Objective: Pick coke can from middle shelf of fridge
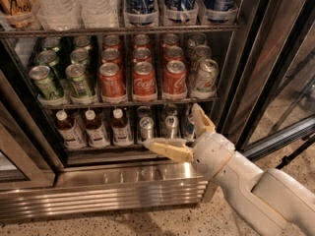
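The fridge [123, 186] stands open before me, with a steel frame and a ribbed base grille. Its middle shelf [128, 103] holds rows of cans: green at left, red in the middle, silver-white at right. Three coke cans stand in the front row; the middle one [143, 81] shows white script. My gripper [173, 127] is open and empty, its cream fingers [165, 149] spread wide. It sits below the middle shelf, in front of the bottom shelf's right side, below and right of the coke cans.
The top shelf carries water bottles [74, 4] and blue Pepsi cans [140, 1]. The bottom shelf holds small brown bottles [93, 129] and silver cans [146, 128]. The glass door [285, 82] stands at the right. My white arm [256, 186] crosses the lower right.
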`<act>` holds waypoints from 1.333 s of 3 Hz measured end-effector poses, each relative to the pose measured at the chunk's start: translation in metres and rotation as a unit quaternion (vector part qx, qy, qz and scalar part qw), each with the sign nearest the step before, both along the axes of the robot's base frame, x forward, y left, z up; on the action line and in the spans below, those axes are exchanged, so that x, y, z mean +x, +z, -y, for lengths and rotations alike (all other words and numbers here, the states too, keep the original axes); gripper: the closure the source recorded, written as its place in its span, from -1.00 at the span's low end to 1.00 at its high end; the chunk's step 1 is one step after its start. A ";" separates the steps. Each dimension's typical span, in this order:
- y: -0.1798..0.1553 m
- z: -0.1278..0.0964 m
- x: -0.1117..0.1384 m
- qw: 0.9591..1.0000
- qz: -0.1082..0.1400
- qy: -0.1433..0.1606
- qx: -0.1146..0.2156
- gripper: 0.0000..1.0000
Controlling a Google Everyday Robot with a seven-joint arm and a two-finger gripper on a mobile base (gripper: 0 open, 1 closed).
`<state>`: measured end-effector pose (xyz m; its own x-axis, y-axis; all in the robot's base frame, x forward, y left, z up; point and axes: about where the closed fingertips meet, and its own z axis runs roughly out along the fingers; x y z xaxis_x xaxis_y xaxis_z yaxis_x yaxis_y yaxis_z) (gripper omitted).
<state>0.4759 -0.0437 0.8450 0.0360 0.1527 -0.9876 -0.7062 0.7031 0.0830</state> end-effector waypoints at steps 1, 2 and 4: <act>0.001 -0.001 0.004 1.000 0.001 0.000 -0.002 -1.00; 0.022 -0.022 0.069 1.000 -0.001 -0.002 -0.011 -1.00; 0.013 -0.019 0.079 1.000 -0.014 -0.016 -0.011 -1.00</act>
